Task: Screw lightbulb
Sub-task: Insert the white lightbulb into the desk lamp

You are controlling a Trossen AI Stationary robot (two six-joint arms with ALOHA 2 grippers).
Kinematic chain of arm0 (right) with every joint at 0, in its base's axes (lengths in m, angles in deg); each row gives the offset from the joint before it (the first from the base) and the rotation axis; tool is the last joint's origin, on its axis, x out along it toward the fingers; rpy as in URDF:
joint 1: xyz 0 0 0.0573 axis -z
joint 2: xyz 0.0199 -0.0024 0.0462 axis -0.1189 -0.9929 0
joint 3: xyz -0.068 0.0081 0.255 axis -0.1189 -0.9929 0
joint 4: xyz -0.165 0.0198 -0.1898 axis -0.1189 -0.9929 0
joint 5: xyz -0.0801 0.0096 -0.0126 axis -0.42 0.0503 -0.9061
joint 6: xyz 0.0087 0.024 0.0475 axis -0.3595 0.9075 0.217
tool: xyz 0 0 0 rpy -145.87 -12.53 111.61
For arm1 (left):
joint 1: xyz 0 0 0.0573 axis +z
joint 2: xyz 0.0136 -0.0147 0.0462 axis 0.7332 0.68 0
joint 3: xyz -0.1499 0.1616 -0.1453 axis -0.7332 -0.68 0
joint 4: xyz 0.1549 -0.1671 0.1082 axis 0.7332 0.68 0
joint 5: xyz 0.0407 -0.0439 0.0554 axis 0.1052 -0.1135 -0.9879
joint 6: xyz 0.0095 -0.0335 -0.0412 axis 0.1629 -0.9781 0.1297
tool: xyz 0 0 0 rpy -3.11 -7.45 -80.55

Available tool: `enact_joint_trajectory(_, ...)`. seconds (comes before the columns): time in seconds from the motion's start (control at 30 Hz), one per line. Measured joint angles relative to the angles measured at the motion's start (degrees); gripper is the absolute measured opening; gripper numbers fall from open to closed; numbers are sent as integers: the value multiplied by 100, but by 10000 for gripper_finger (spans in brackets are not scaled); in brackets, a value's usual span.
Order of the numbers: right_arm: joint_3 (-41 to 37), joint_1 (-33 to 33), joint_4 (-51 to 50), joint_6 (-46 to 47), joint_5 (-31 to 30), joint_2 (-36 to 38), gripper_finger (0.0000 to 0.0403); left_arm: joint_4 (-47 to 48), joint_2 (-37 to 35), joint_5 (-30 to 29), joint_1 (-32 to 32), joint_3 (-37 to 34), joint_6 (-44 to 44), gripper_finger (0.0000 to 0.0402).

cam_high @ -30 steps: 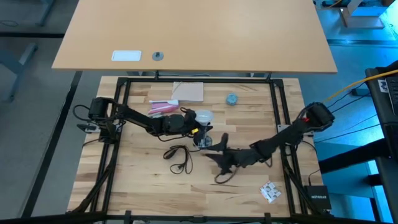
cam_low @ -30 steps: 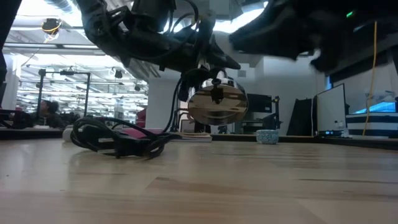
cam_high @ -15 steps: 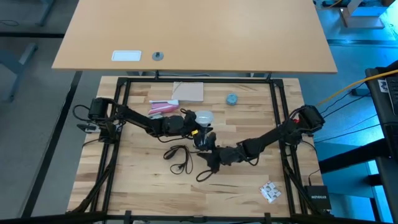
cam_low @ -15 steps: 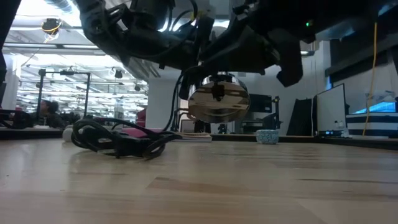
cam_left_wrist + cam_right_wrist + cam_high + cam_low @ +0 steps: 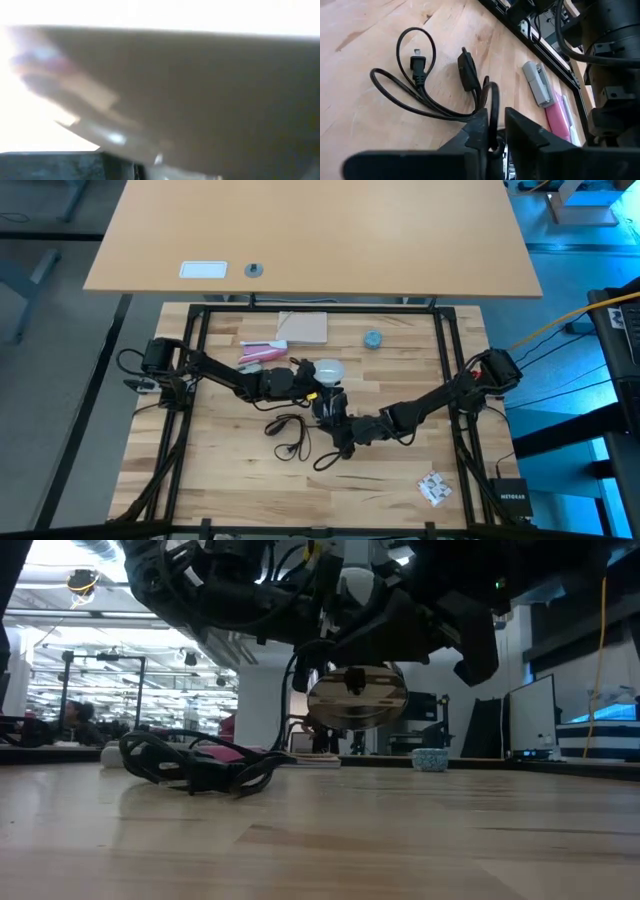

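The white frosted lightbulb [image 5: 328, 368] is held above the table's middle in my left gripper [image 5: 310, 375]. In the low view its globe [image 5: 357, 585] shows straight above the round silvery socket [image 5: 356, 700]. The socket hangs clear of the table under the bulb. Its black cord [image 5: 190, 765] trails down and lies coiled on the wood [image 5: 290, 435]. My right gripper [image 5: 335, 418] reaches in from the right. Its fingers are closed in at the socket [image 5: 326, 402]. My left gripper holds the bulb's white globe [image 5: 200, 90], which fills its wrist view. It comes level from the table's left. The fingers' exact place on the globe is hidden. The bulb is lifted clear of the table, above the socket. My right gripper [image 5: 498, 135] has its two fingers close together around the black cord [image 5: 492, 112] where it runs down to the socket. It comes slanting from the table's right and near side. The fingers hide the place of contact. The socket stays clear of the table.
A blue-grey cap [image 5: 372, 339] sits far right of the bulb. A brown card [image 5: 303, 327] and pink and grey items [image 5: 262, 352] lie at the far left. A crumpled packet [image 5: 433, 488] lies near right. A black frame [image 5: 195, 380] borders the table. The cord's plug [image 5: 417, 67] lies loose.
My right gripper has moved toward the table's left, from a spot right of the socket up to the socket. Its fingers, spread at first, have closed in there. The socket has shifted slightly in the low view. It still hangs clear of the table.
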Motion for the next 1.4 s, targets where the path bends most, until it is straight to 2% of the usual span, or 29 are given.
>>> enact_joint_trajectory(0.2,0,-2,-27,-4,12,0,12,-3,0,2,-11,0,444,150)
enact_joint_trajectory(0.33,0,-6,-36,-20,161,0,23,6,0,208,-11,0,849,150)
enact_joint_trajectory(0.63,0,-62,-294,-84,252,0,12,14,0,1008,-5,0,1957,148)
enact_joint_trajectory(0.83,6,-304,-457,-382,243,0,10,7,0,1508,23,-12,2323,133)
enact_joint_trajectory(1.13,4,-510,-1230,-335,349,22,9,172,4,2553,52,-44,2947,147)
enact_joint_trajectory(1.4,13,-542,-1466,-190,448,101,10,331,4,2670,59,-29,3061,141)
